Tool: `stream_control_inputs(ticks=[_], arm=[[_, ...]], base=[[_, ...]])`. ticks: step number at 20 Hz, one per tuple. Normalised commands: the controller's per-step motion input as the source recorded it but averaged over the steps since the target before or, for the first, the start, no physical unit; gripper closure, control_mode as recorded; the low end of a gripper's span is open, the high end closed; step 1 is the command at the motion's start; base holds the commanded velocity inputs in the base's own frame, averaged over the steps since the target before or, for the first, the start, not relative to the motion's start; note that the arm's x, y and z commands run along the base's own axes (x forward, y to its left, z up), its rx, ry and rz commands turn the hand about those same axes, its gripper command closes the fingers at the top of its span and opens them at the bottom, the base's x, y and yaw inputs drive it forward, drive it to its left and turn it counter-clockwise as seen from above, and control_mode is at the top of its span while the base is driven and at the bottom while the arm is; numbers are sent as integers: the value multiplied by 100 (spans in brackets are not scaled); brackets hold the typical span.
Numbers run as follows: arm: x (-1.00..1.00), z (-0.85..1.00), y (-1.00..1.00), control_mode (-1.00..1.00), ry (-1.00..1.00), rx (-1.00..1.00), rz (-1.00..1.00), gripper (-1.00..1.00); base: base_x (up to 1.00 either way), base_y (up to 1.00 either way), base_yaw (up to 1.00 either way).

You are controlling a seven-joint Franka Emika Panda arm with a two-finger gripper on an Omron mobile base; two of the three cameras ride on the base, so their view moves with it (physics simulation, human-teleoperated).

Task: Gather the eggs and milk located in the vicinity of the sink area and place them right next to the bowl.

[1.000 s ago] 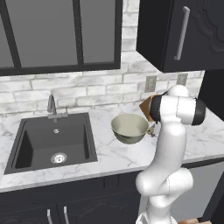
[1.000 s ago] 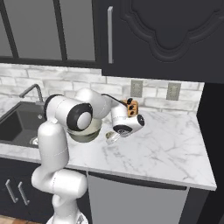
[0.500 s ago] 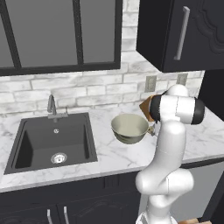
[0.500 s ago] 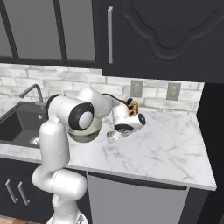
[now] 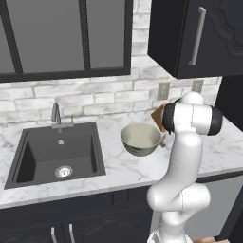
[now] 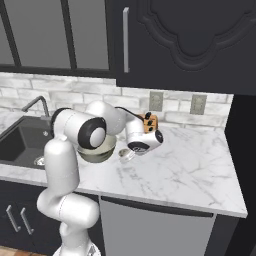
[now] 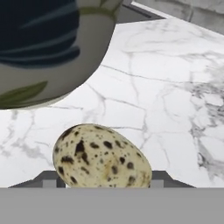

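A cream egg with dark speckles [image 7: 102, 155] sits between my gripper's [image 7: 100, 183] two fingertips, which press on its sides just above the marble counter [image 7: 166, 109]. The beige-olive bowl [image 7: 48, 52] rises right beside it in the hand view. From the right base view my gripper [image 6: 126, 156] hangs low at the bowl's [image 6: 97, 148] right side. The bowl [image 5: 141, 139] stands right of the dark sink [image 5: 57, 152] with its slim faucet [image 5: 56, 114]. The milk carton is out of view.
A knife block [image 6: 148, 121] stands at the back wall behind the bowl, below two wall outlets [image 6: 155, 100]. Marble counter [image 6: 190, 170] stretches to the right of the gripper. Dark cabinets [image 6: 185, 45] hang overhead.
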Motion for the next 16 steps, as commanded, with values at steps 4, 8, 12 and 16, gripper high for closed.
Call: stream_control_inputs(ticks=[4, 8, 12, 16], arm=[[0, -2, 8, -100, -1, 0, 0, 100], [0, -3, 6, -100, 0, 0, 0, 100], [0, -1, 11, -100, 0, 0, 0, 100], [0, 0, 22, -100, 0, 0, 0, 100]], base=[[0, 0, 0], [0, 0, 0], [0, 0, 0], [0, 0, 0]])
